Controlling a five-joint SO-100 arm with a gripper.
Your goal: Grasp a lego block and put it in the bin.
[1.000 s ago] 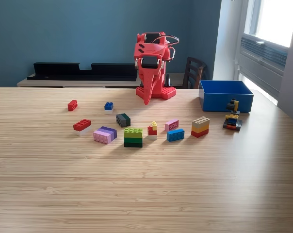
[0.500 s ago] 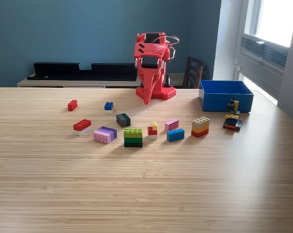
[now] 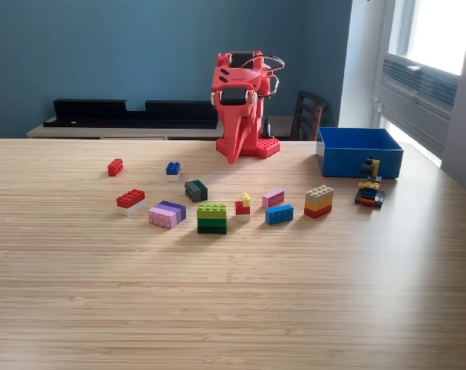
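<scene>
One wide wooden table [image 3: 233,308] fills your exterior view. Your red arm sits folded at its far edge, gripper [image 3: 232,158] pointing down, jaws closed and holding nothing. At the view's right rests the rectangular bright blue plastic bin [image 3: 359,152]. Nearer lie scattered lego blocks, including a green stacked block [image 3: 211,217] and a small red block [image 3: 115,166].

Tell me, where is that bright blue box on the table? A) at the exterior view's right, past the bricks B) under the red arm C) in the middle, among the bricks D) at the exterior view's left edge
A: the blue bin stands at the exterior view's right, beyond the tan-topped brick stack.
</scene>
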